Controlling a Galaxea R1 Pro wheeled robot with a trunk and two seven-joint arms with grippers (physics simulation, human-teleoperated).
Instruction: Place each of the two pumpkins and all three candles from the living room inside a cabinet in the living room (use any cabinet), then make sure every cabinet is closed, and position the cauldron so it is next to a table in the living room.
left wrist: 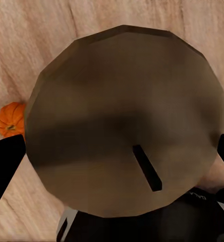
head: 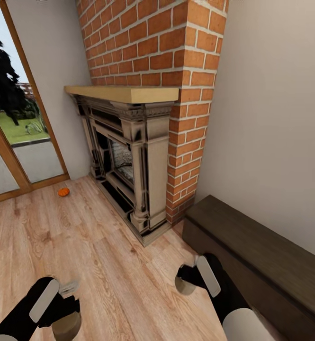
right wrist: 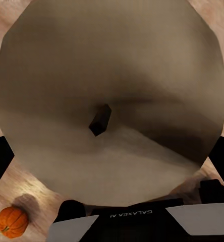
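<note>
Left gripper (head: 66,316) fingers hold a candle (head: 67,326); right gripper (head: 185,280) fingers hold another candle (head: 184,285). Pumpkin (head: 63,192) on floor (head: 105,255) near fireplace (head: 129,166); cabinet (head: 261,265) shut.

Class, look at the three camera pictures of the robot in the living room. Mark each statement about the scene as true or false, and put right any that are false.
1. Each tool holds a stubby grey-tan candle: left tool holds left candle, right tool holds right candle. True.
2. A small orange ribbed pumpkin sits on the pale wooden mantel shelf. False: it lies on the wooden floor near the glass door.
3. The long low dark-brown cabinet stands against the wall, right of the brick fireplace. True.
4. The cabinet's drawer is pulled open. False: none is seen pulled out.
</note>
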